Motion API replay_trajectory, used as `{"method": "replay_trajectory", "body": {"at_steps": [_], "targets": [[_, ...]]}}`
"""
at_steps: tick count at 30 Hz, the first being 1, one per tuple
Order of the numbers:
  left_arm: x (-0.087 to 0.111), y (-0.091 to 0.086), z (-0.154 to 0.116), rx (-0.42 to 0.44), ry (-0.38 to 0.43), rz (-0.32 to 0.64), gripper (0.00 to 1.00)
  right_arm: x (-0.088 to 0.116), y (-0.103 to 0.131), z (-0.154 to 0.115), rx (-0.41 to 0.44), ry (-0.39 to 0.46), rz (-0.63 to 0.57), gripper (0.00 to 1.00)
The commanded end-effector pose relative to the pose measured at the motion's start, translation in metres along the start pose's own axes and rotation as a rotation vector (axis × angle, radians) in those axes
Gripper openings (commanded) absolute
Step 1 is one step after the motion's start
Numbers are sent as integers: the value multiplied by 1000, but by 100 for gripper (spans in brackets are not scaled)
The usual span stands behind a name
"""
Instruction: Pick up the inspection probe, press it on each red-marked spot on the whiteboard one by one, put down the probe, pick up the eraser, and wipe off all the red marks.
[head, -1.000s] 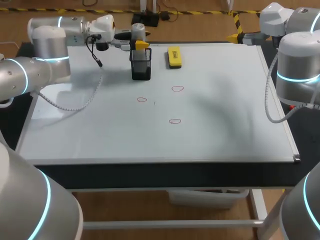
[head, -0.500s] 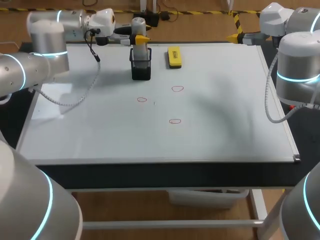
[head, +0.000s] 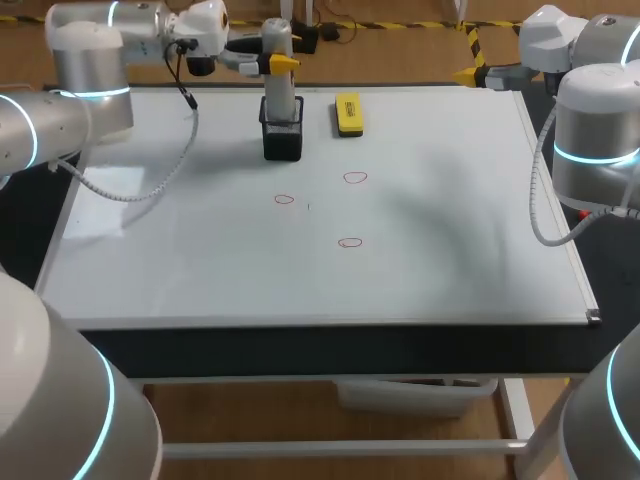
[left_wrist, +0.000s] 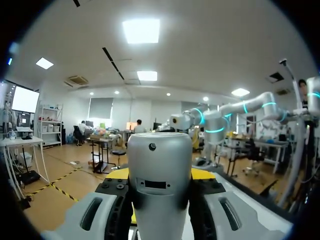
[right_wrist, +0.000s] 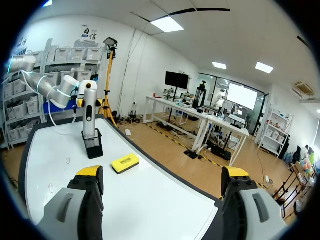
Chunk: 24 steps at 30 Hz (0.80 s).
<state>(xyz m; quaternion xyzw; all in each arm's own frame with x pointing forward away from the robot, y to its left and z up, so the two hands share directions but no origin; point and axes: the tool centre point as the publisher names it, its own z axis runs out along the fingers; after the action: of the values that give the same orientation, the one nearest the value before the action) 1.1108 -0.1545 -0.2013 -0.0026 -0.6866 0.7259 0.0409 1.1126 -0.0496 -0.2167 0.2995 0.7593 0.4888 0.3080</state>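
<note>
The inspection probe (head: 280, 70), a grey cylinder, stands upright with its lower end still inside the black holder (head: 282, 142) at the back of the whiteboard (head: 450, 250). My left gripper (head: 276, 63) is shut on the probe's upper part from the left. In the left wrist view the probe (left_wrist: 160, 180) fills the gap between the fingers (left_wrist: 95, 215). The yellow eraser (head: 348, 113) lies just right of the holder. Three red circles (head: 285, 198) (head: 355, 178) (head: 349, 242) mark the board's middle. My right gripper (right_wrist: 162, 175) stands open and empty off the back right corner, far from the probe (right_wrist: 89, 110).
A grey cable (head: 160, 180) from my left arm hangs low over the board's left part. The board has a raised frame along its right edge (head: 560, 220) and front edge. The eraser (right_wrist: 125, 163) and holder (right_wrist: 94, 147) lie ahead of my right gripper.
My left gripper has risen with the probe, drawing it up out of the holder. The right arm has not moved.
</note>
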Motion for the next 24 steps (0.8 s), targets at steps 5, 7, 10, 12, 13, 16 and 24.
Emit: {"method": "replay_trajectory", "body": {"at_steps": [5,7,10,12,13,16,24], "targets": [[15,-24,-11,-25,-92,16,0,0,0,0,0,1,0,100],[16,-29,-18,-22,-106,18,0,0,0,0,0,1,0,100],[19,-34,-30,-15,-132,30,0,0,0,0,0,1,0,100],[20,-35,-36,-14,-143,35,0,0,0,0,0,1,0,100],[21,-35,-41,-8,-154,38,0,0,0,0,0,1,0,100],[24,-34,-52,-5,-167,46,0,0,0,0,0,1,0,100],[31,-28,-78,-1,-200,62,0,0,0,0,0,1,0,100]]}}
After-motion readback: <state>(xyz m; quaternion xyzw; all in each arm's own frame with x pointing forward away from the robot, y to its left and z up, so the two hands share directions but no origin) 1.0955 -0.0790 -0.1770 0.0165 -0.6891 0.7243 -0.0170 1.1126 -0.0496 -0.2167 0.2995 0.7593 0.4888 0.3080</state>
